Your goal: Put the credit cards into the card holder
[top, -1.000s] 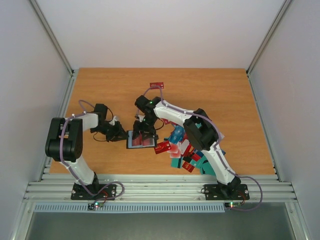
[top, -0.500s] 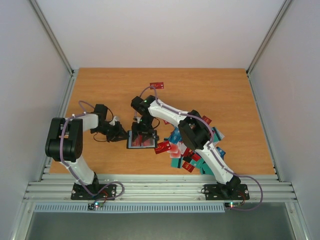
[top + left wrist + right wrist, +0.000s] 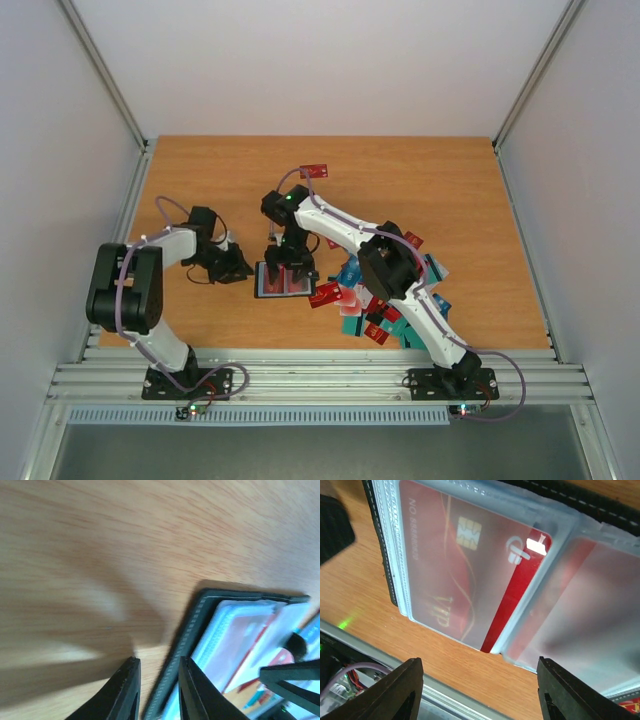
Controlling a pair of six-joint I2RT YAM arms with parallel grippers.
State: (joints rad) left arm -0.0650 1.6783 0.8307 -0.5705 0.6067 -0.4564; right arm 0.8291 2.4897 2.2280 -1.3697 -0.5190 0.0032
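Card holder [image 3: 382,545] lies under my wide-open right claw [image 3: 477,690]; red card [image 3: 520,592] protrudes, so nudge it squarely toward nine o'clock.

Table [image 3: 450,200] looked wood-grained, matt, smooth. Card holder [image 3: 187,645] cover was black, leather-like, matt, stitched along edge. Inner sleeves [image 3: 600,605] were clear plastic, slightly frosted, with sheen. Red credit card [image 3: 520,595] showed glossy plastic, metallic chip [image 3: 468,531]. Near rail [image 3: 320,375] looked ribbed bare metal.
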